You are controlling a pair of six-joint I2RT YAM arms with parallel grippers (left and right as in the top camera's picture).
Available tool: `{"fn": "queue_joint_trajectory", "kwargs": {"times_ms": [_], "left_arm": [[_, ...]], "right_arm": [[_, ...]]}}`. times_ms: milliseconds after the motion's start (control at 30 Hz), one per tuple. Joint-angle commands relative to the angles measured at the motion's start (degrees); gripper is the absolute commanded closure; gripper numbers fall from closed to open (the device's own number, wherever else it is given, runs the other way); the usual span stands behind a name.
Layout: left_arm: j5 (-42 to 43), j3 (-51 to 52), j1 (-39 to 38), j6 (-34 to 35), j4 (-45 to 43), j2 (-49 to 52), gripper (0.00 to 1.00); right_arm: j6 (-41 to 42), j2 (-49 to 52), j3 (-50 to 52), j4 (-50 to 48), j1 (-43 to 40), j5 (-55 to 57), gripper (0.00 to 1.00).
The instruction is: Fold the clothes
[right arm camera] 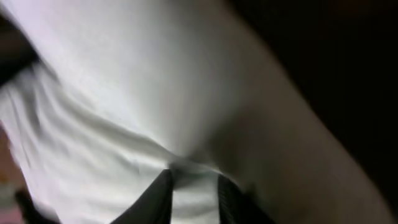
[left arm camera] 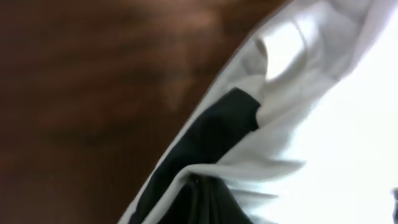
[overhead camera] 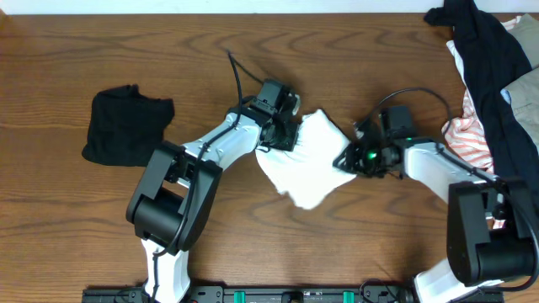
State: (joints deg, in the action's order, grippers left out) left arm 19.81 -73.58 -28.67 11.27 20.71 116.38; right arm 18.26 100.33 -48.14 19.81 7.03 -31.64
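The left pincer is pressed together on the left edge of the white shirt. From its own camera I see a dark finger with the white cloth bunched around it. The right pincer is at the right edge of the same shirt. Its two dark fingers show at the bottom of its camera view with white cloth between them, but it is too blurry, and I cannot tell if they are pinching the cloth or spread apart.

The white shirt is in the middle of the brown counter, between the two arms. It is crumpled and small, and one corner points to the near side.

A black cloth lies in a lump on the left, well apart from the shirt. On the far right is a pile of clothes, with a long black one on top, a red-striped one under it, and a bit of beige at the edge.
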Motion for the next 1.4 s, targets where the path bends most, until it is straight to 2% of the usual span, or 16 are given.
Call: {"fn": "queue_joint_trajectory", "kwargs": {"times_ms": [0,100,200,433,600,733,833,933,1033,1200,1367], "left_arm": [[5.7,1.7,-0.1,10.0,5.6,2.5,0.94],[12.5,1.7,-0.6,12.4,7.8,2.5,0.94],[15.6,1.7,-1.3,12.4,8.6,2.5,0.94],[15.3,1.7,0.2,7.5,8.9,-1.1,0.94],[9.0,1.7,3.8,7.4,9.1,-9.7,0.93],[4.5,1.7,5.3,7.1,8.3,-15.0,0.78],[4.6,1.7,5.2,6.5,7.7,-15.6,0.48],[5.0,1.9,4.5,6.6,7.7,-14.5,0.27],[6.9,2.1,4.3,6.6,7.3,-12.5,0.2],[11.6,2.1,4.3,6.3,6.3,-8.1,0.18],[17.6,2.1,3.4,2.7,4.7,-2.7,0.17]], "right_arm": [[-1.6,0.4,0.9,-4.5,-2.4,6.8,0.71],[-1.6,0.4,0.9,-9.2,-1.9,6.6,0.66],[-1.6,0.4,0.6,-11.1,-0.9,6.3,0.65],[-5.9,-1.4,-1.4,-6.5,-0.5,4.2,0.64],[-9.2,-4.6,-3.9,-0.6,-0.5,5.4,0.62],[-9.2,-5.7,-4.3,1.3,-0.5,5.9,0.6],[-9.4,-5.6,-4.3,2.2,-0.5,6.1,0.6],[-9.8,-5.6,-4.3,2.8,-0.4,6.2,0.6],[-9.8,-5.6,-4.3,3.3,-0.3,6.2,0.6],[-10.2,-5.6,-4.3,3.4,-0.3,6.2,0.59],[-10.2,-5.6,-4.3,3.6,-0.2,6.2,0.59]]}}
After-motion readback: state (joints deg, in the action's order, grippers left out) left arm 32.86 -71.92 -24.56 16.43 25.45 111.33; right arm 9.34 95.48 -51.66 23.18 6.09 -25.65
